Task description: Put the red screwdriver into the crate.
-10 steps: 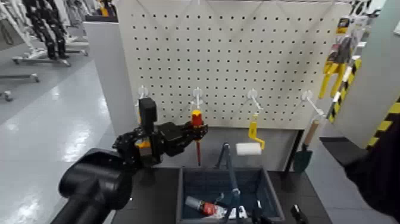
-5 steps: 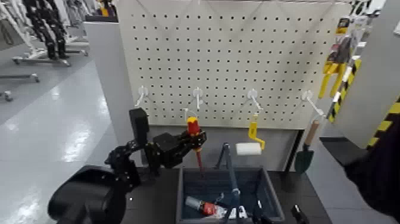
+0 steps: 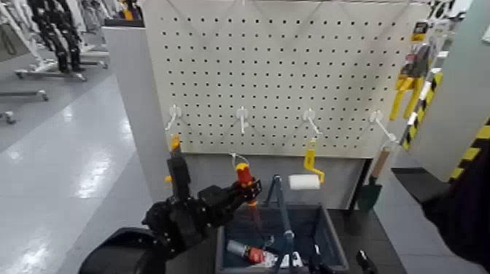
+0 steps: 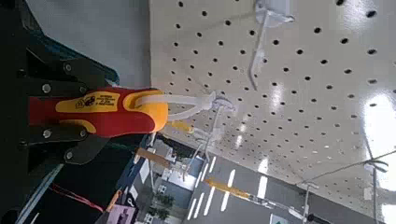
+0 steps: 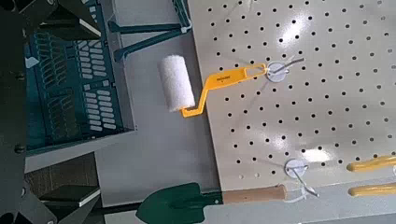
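Note:
My left gripper (image 3: 243,191) is shut on the red screwdriver (image 3: 243,177), holding it by its red and yellow handle (image 4: 98,105). The screwdriver has come off the pegboard hook and tilts, its thin shaft reaching down over the back left part of the crate (image 3: 331,235). The crate is dark grey-blue with slatted sides (image 5: 77,82) and stands below the pegboard. In the left wrist view the black fingers (image 4: 58,67) clamp the handle from both sides. The dark fingertips of the right gripper show at the bottom of the head view, right of centre.
A white pegboard (image 3: 292,65) with bare hooks stands behind the crate. On it hang a yellow-handled paint roller (image 3: 306,175) and a green trowel (image 3: 372,191). Small items (image 3: 251,253) and a blue upright frame (image 3: 281,204) sit in the crate. Yellow tools (image 3: 408,84) hang at the right.
The left gripper has lifted the screwdriver off its hook, then come down and towards the crate. The screwdriver now tilts over the crate's back left.

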You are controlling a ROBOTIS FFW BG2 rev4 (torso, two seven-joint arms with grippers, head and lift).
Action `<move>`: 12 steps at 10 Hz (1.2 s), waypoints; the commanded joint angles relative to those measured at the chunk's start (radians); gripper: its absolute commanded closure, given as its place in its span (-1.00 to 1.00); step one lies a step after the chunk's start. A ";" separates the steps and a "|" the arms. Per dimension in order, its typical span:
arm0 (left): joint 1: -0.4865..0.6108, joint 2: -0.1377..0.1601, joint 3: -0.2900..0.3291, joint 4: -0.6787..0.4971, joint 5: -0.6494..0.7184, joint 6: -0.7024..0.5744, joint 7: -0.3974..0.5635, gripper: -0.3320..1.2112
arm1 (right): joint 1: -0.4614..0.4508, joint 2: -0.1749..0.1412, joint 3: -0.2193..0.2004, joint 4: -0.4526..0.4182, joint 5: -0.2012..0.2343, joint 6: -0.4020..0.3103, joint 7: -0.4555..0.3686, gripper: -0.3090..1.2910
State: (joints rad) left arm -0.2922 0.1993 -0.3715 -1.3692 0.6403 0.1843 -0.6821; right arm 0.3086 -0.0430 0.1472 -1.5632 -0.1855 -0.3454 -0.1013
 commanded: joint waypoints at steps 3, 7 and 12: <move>-0.002 -0.004 -0.112 0.153 0.193 -0.089 0.105 0.90 | 0.000 0.002 0.000 0.003 -0.005 -0.001 0.000 -0.45; -0.019 -0.012 -0.153 0.170 0.295 0.021 0.164 0.63 | 0.000 0.002 0.002 0.003 -0.008 -0.001 0.002 -0.45; -0.007 -0.009 -0.148 0.136 0.358 -0.026 0.165 -0.33 | 0.001 0.003 0.000 0.003 -0.009 -0.001 0.005 -0.45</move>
State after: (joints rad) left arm -0.3015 0.1901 -0.5257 -1.2260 0.9970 0.1647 -0.5168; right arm 0.3097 -0.0400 0.1472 -1.5597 -0.1949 -0.3480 -0.0970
